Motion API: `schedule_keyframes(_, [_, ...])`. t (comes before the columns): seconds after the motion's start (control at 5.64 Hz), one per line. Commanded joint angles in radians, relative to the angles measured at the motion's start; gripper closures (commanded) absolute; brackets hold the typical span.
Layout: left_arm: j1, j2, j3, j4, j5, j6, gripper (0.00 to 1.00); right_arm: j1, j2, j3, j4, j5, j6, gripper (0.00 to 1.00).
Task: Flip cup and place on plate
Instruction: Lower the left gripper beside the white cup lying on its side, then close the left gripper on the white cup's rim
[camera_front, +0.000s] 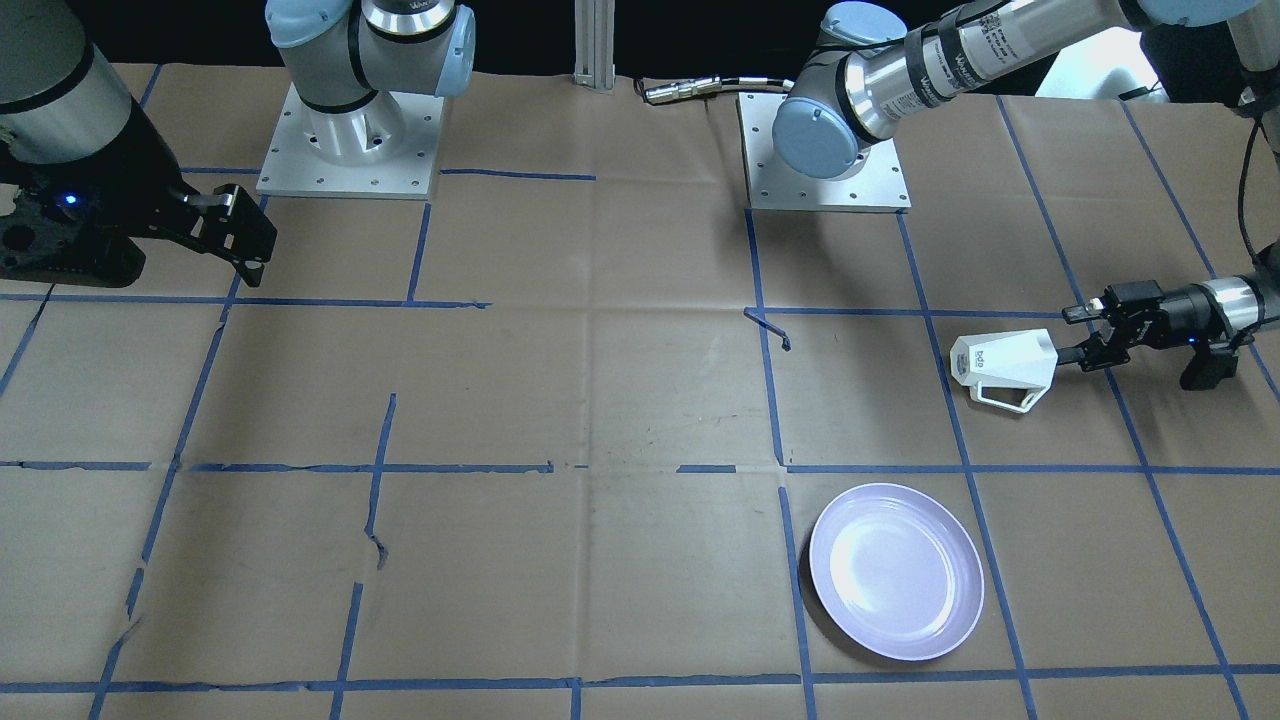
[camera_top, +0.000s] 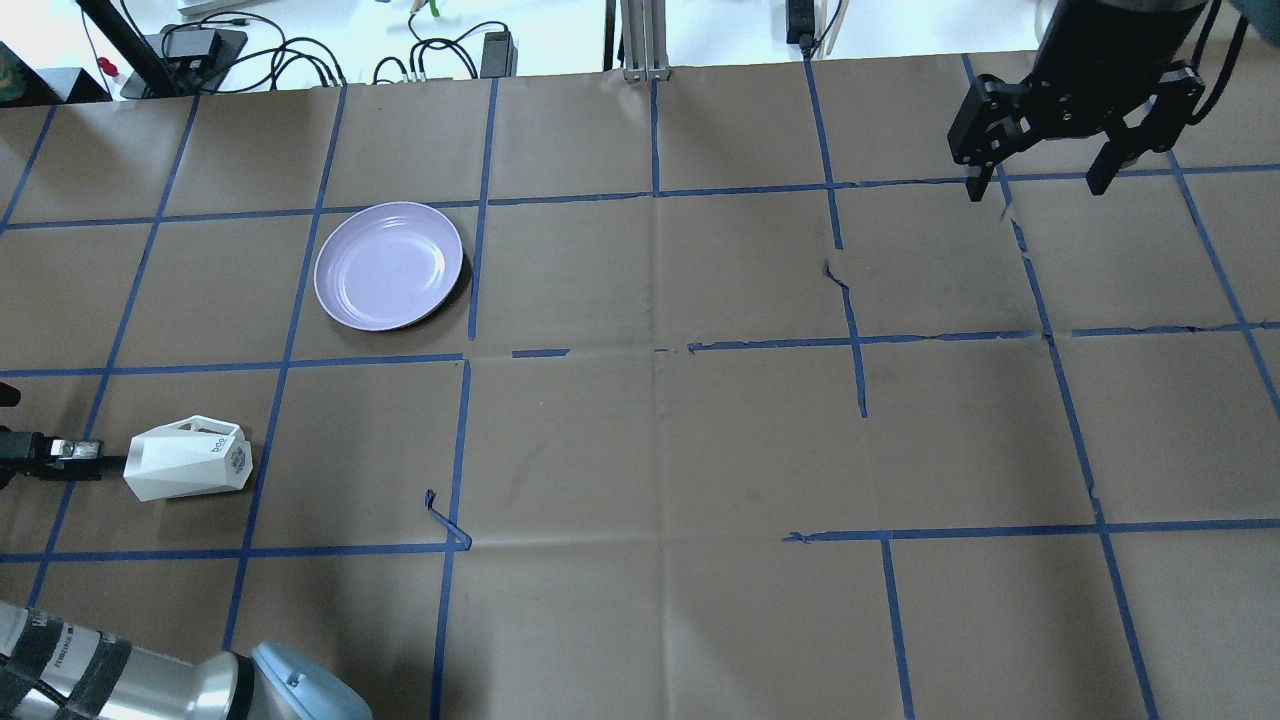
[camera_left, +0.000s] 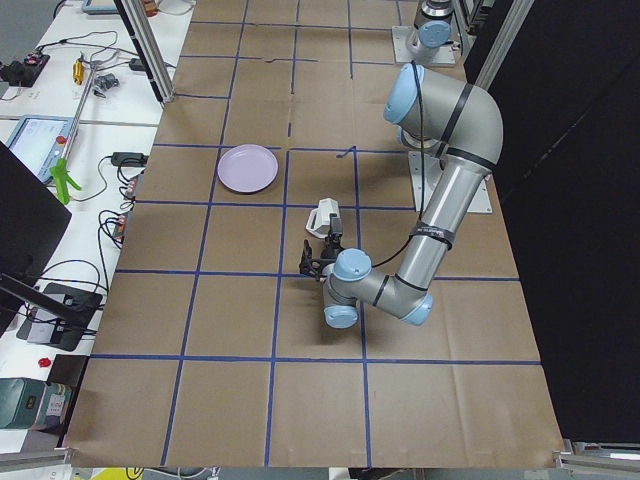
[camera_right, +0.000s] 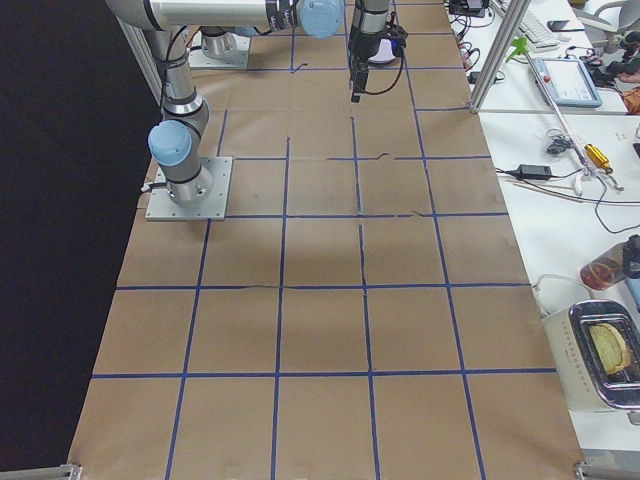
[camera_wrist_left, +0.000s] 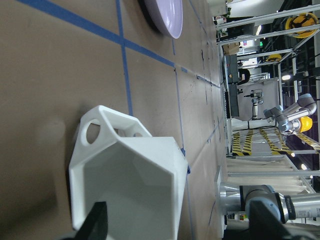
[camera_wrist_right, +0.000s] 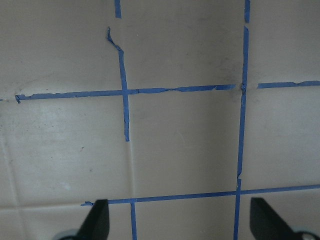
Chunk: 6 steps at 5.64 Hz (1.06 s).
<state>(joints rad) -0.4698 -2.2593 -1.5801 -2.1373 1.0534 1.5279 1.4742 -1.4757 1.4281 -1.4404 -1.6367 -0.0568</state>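
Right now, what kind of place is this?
Probably a robot testing lab: a left arm and right arm bolted to a table covered in brown paper with a blue tape grid, beside a bench of cables and tools.

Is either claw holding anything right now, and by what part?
Nothing is gripped yet. The left claw is open at the rim of the cup, which lies on its side; the right claw is open and empty.

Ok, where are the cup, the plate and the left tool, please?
cup (camera_front: 1005, 360): front-facing view, on its faceted side wall.
plate (camera_front: 897, 572): front-facing view, on its bare middle.
left tool (camera_front: 1068, 335): front-facing view, midway between its fingertips.
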Motion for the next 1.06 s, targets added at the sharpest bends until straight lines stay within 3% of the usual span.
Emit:
schedule_keyframes(0.0, [-0.004, -0.02, -0.011, -0.027, -0.016, 0.009, 0.02, 0.0, 0.0, 0.0, -0.001, 0.0, 0.0, 0.0])
schedule_keyframes(0.18, [-0.006, -0.04, -0.011, -0.033, -0.042, 0.021, 0.02, 0.0, 0.0, 0.0, -0.002, 0.0, 0.0, 0.0])
schedule_keyframes(0.35, [-0.006, -0.04, -0.011, -0.036, -0.044, 0.021, 0.11, 0.0, 0.0, 0.0, 0.0, 0.0, 0.0, 0.0])
schedule_keyframes(0.71, [-0.007, -0.04, -0.011, -0.042, -0.043, 0.017, 0.69, 0.0, 0.0, 0.0, 0.0, 0.0, 0.0, 0.0])
schedule_keyframes(0.89, [-0.006, -0.04, -0.011, -0.042, -0.039, 0.018, 0.93, 0.0, 0.0, 0.0, 0.0, 0.0, 0.0, 0.0])
